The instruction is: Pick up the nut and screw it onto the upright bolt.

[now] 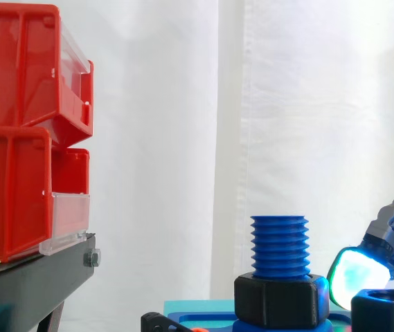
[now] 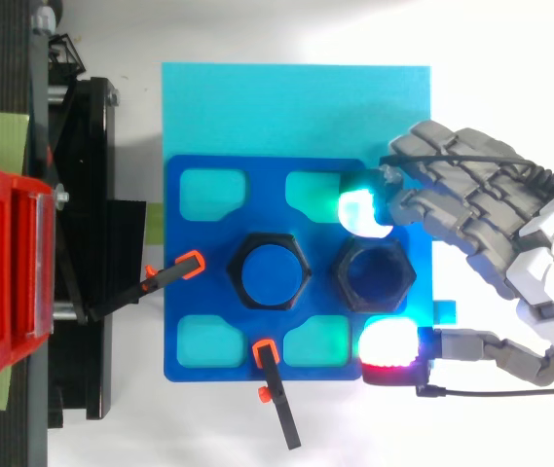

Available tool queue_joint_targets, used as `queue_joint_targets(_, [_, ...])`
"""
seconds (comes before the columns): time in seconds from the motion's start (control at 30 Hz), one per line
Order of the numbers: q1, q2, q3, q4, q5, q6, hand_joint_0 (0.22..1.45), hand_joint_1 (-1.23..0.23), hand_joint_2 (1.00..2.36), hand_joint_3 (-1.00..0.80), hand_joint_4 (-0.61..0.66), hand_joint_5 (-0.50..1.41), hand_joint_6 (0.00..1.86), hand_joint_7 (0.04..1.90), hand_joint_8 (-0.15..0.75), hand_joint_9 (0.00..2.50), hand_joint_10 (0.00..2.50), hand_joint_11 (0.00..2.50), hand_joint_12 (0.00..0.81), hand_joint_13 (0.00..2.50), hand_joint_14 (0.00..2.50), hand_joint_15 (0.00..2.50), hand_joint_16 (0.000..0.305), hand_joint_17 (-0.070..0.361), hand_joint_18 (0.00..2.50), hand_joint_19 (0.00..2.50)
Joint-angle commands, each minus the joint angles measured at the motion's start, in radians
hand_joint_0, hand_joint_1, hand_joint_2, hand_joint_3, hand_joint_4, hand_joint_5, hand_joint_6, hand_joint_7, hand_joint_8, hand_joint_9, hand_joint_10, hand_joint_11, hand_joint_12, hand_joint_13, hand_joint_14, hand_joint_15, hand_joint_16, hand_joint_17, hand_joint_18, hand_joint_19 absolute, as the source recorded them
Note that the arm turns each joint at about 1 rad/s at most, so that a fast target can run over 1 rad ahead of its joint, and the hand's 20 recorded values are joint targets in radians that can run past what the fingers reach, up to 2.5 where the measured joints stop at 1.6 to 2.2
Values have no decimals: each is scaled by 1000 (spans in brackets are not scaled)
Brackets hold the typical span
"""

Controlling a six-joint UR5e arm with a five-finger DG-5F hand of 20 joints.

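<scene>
On the blue plate [image 2: 194, 263], your hand [image 2: 491, 214] was spread around the loose nut [image 2: 343, 276], pads [image 2: 362, 209] just beside it. The bolt [image 1: 280, 242] stood upright nearby.

The bolt [image 1: 280, 245] is blue with ribbed threads; the nut [image 1: 278, 299] around it is black, as is the second nut [image 2: 375, 275]. The plate [image 2: 184, 282] is darker blue with cyan pockets, the sheet [image 2: 286, 97] cyan, the bins [image 1: 16, 124] red, the stand [image 1: 23, 287] black, the curtain [image 1: 287, 104] white, the hand [image 2: 471, 190] grey.
</scene>
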Motion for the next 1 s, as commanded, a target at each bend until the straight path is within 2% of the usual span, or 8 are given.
queue_joint_targets(0.0, [1,0,1,-4,0,0,507,-774,1000,-500,296,-195,503,956,285,452,0,14,365,421,1,50,51,115,460,255])
queue_joint_targets(0.3, [-1,0,-1,-12,-3,0,620,-743,1000,-500,278,-137,501,1247,290,705,6,175,335,654,5,128,42,95,585,270])
queue_joint_targets(0.53, [-9,1,12,-20,-16,1,651,-724,1000,-500,266,-121,501,1308,304,848,7,249,329,787,7,165,39,87,632,253])
queue_joint_targets(0.7, [-13,1,35,-77,-17,8,653,-714,1000,-500,265,-120,505,1306,310,869,8,269,331,805,7,178,38,86,635,254])
queue_joint_targets(0.77, [-13,1,48,-123,-14,34,653,-708,1000,-500,266,-120,505,1307,308,871,8,260,330,810,7,185,38,86,635,260])
queue_joint_targets(0.87, [-13,1,61,-155,-17,64,652,-706,1000,-500,266,-120,505,1307,307,872,9,265,330,815,7,180,38,86,636,261])
queue_joint_targets(0.97, [-18,3,87,-230,-19,115,652,-703,1000,-500,266,-120,506,1306,309,877,9,268,327,816,8,187,38,86,635,267])
